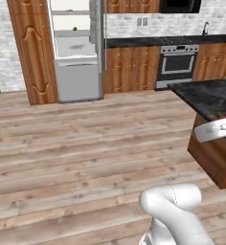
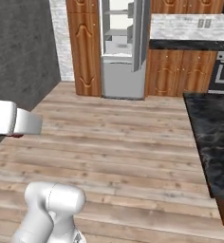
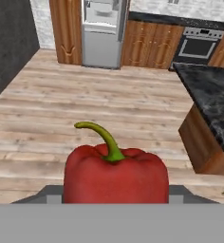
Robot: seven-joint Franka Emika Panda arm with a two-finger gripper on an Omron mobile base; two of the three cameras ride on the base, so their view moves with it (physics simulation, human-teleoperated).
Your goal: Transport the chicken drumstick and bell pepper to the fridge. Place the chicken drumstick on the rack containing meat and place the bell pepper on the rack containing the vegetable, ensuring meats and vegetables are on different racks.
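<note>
Left base view shows the tall light-grey fridge (image 1: 76, 52) open at the far wall, a small round vegetable (image 1: 74, 29) on one shelf. Right base view shows it (image 2: 121, 47) across the wood floor. Hand view has the glossy red bell pepper (image 3: 116, 175) held upright in the gripper (image 3: 116, 197).

At the lower right of the left base view stands the arm (image 1: 175, 210), a glossy white casing of fat rounded segments with a thin dark dashed seam running over its curved elbow. A white tube-shaped link (image 1: 215, 130) at the right edge carries a small dark marking. In the right base view the same white link (image 2: 12, 119) has a dark slot.
</note>
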